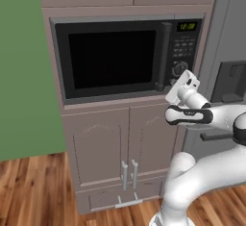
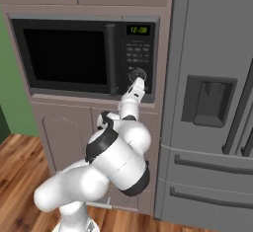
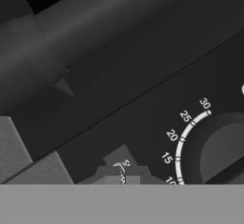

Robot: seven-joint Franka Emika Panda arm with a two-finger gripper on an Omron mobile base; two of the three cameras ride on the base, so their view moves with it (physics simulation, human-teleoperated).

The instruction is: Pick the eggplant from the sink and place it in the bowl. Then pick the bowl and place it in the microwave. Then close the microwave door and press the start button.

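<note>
Your jaws are clenched on nothing, and the gripper (image 2: 138, 79) is pressing in at the microwave (image 1: 125, 56) panel, right of centre in the right base view. In the hand view the tips are sitting just beside the dial (image 3: 224, 147), at lower right. That's the risk: you're nudging the dial instead of start. The door (image 1: 113, 59) is looking shut, so the eggplant and bowl are hidden.
</note>
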